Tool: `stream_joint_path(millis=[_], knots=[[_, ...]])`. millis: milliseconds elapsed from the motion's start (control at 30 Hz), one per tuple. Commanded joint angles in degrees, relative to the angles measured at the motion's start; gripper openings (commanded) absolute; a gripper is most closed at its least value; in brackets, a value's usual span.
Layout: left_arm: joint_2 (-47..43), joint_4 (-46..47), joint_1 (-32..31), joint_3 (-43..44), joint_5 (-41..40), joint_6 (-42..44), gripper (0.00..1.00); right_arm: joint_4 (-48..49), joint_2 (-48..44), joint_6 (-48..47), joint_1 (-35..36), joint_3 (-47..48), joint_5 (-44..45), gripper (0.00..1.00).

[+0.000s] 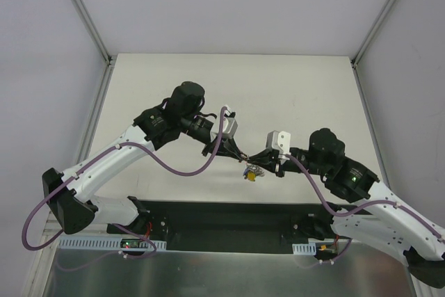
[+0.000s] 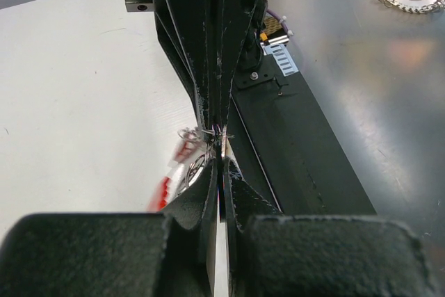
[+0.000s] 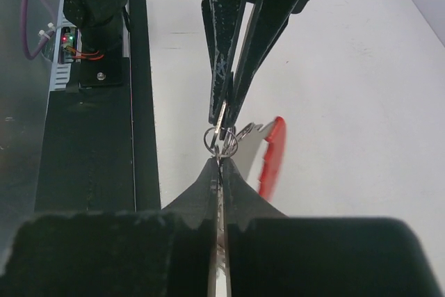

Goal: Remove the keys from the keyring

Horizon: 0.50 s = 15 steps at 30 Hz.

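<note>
1. L gripper & R gripper: tips face each other, nearly touching, over near-centre of white table.
2. Bunch of keys hangs just below both tips; yellow head lowest.
3. Black base plate along near edge, under both arms.

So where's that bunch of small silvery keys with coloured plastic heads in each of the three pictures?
Top external: the bunch of keys sits at the centre, where the two arms' tips meet.
Left wrist: blurred, just left of the picture's centre.
Right wrist: just right of centre, with a red head showing.
Shared landmark: the long black base plate at the table's near edge.
</note>
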Motion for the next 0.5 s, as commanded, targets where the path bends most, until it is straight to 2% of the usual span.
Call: stream_joint_path(millis=[0, 200, 333, 467], knots=[[-1.9, 2.6, -0.1, 2.0, 1.0, 1.7, 0.00, 0.9, -0.9, 1.6, 0.2, -0.6, 1.1, 0.01], [-2.0, 2.6, -0.3, 1.3, -3.7, 2.8, 0.00, -1.6, -0.3, 3.5, 0.2, 0.5, 8.5, 0.01], [-2.6, 2.6, -1.7, 0.4, -12.2, 5.2, 0.00, -2.8, 0.4, 5.1, 0.2, 2.5, 8.4, 0.01], [-1.6, 2.5, -2.0, 2.8, -12.7, 4.6, 0.00, -4.3, 2.7, 5.3, 0.3, 3.7, 8.9, 0.01]])
